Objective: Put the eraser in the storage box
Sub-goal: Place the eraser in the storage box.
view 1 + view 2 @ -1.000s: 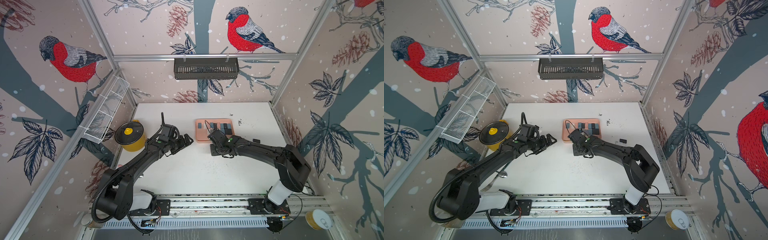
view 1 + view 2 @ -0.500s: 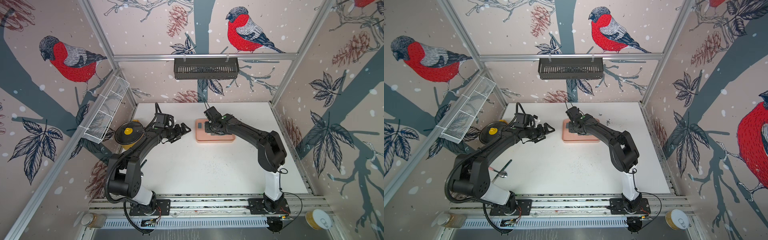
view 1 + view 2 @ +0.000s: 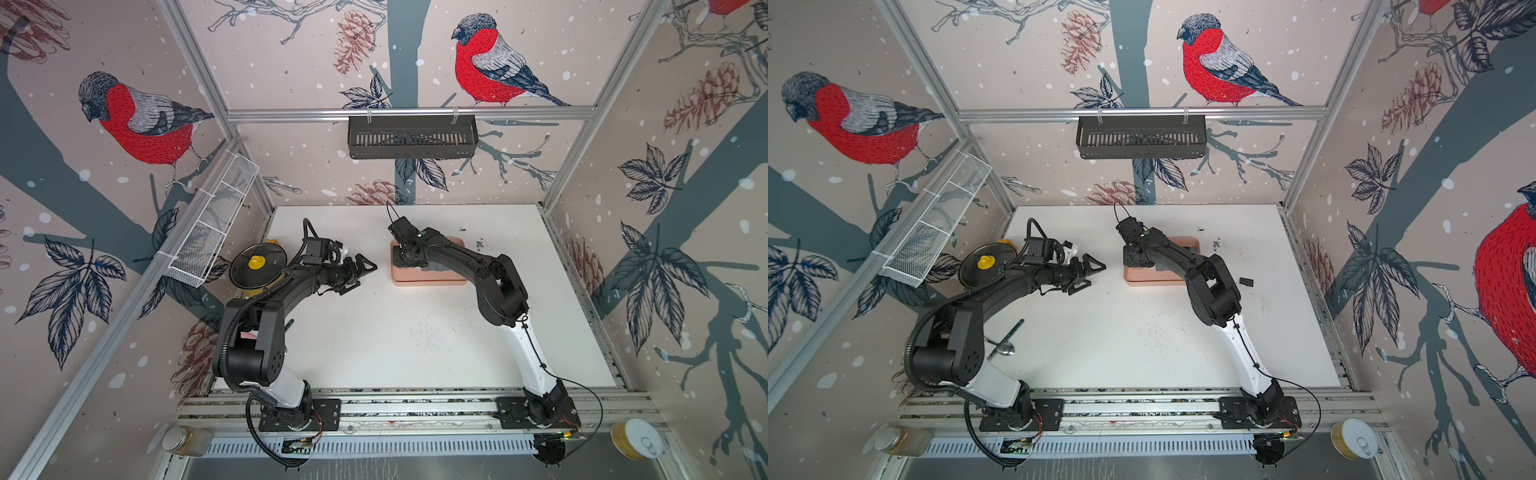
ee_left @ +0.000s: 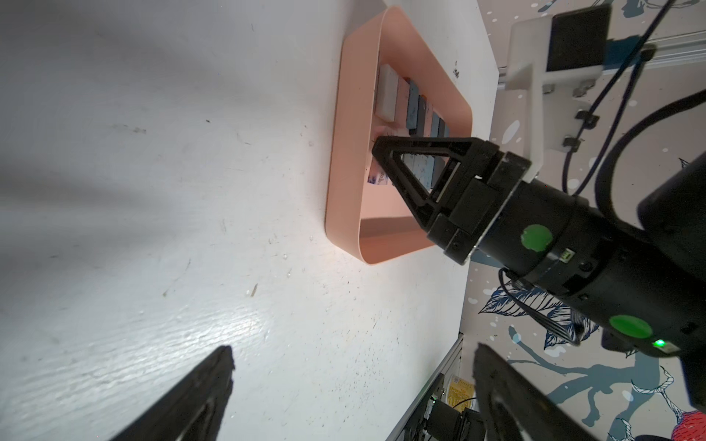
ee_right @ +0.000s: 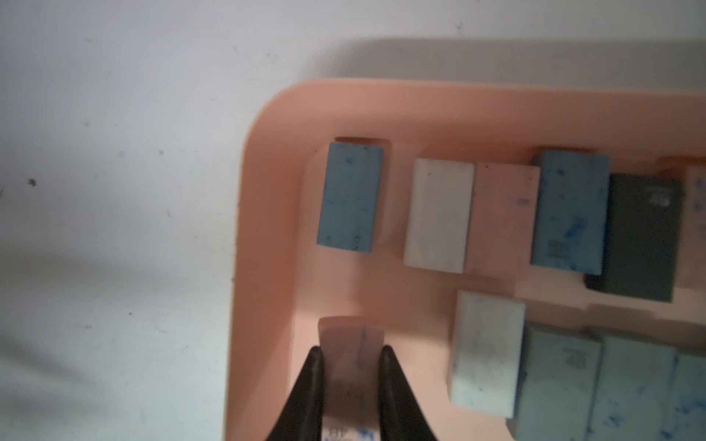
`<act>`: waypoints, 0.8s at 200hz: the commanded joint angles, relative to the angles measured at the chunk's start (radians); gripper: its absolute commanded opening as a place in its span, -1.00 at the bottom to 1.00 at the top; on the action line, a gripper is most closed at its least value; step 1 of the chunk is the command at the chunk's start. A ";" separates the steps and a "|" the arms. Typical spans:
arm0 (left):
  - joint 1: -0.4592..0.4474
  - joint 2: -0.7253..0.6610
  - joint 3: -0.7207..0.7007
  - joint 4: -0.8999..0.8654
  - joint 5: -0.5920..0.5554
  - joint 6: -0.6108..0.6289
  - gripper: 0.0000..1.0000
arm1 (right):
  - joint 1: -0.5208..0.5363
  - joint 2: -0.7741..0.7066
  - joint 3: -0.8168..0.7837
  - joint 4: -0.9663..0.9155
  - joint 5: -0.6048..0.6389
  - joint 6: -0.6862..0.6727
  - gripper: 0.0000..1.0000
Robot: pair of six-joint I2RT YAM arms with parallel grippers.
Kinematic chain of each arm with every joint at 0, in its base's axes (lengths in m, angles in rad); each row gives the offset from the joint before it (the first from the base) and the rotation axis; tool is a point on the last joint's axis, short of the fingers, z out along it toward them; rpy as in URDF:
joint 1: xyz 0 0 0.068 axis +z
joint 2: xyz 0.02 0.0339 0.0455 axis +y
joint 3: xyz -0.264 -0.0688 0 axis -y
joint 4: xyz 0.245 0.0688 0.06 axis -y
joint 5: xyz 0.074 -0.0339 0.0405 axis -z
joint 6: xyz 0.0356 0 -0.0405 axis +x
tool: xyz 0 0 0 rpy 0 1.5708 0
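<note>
The storage box (image 3: 428, 283), a shallow salmon-pink tray, lies at the middle back of the table in both top views (image 3: 1152, 283). My right gripper (image 5: 351, 349) is shut on a pale pink eraser (image 5: 349, 336) with a blue mark, over the box's left end (image 3: 405, 259). The box rim (image 5: 267, 191) curves round it. Several blue, white and black erasers (image 5: 437, 217) lie in rows inside. My left gripper (image 3: 365, 274) stands open and empty left of the box (image 4: 344, 172), above bare table (image 4: 353, 353).
A small black block (image 3: 1246, 281) lies on the table right of the box. A yellow pot with a dark lid (image 3: 257, 266) stands at the left edge, a spoon (image 3: 1005, 345) beside the left arm. A white wire basket (image 3: 212, 232) and a black basket (image 3: 411, 137) hang on the walls.
My right gripper, with the eraser, has swung from the table in front of the box to over its left end. The left arm has drawn back a little, still open.
</note>
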 commanded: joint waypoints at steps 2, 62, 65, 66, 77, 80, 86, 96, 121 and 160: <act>0.007 0.000 -0.007 0.047 0.031 -0.009 0.95 | -0.006 0.019 0.024 -0.027 0.022 0.009 -0.63; 0.008 0.015 -0.001 0.050 0.036 -0.013 0.95 | -0.019 0.046 0.032 -0.052 0.067 -0.001 -0.60; 0.008 0.016 -0.001 0.050 0.037 -0.014 0.95 | -0.019 0.045 0.032 -0.052 0.068 -0.001 -0.59; 0.008 0.015 -0.001 0.051 0.037 -0.013 0.95 | -0.019 0.046 0.033 -0.052 0.070 -0.001 -0.59; 0.007 0.017 -0.002 0.050 0.039 -0.013 0.95 | -0.018 0.045 0.032 -0.053 0.076 -0.001 -0.56; 0.007 0.018 -0.002 0.049 0.039 -0.014 0.95 | -0.019 0.045 0.032 -0.054 0.077 -0.001 -0.56; 0.007 0.018 -0.002 0.052 0.039 -0.013 0.95 | -0.018 0.046 0.032 -0.054 0.083 -0.002 -0.55; 0.007 0.018 -0.002 0.052 0.039 -0.015 0.95 | -0.019 0.046 0.035 -0.056 0.091 -0.002 -0.54; 0.007 0.014 -0.002 0.052 0.039 -0.013 0.95 | -0.019 0.050 0.042 -0.066 0.099 -0.004 -0.49; 0.008 0.014 -0.002 0.050 0.040 -0.013 0.95 | -0.013 0.051 0.056 -0.075 0.107 -0.007 -0.39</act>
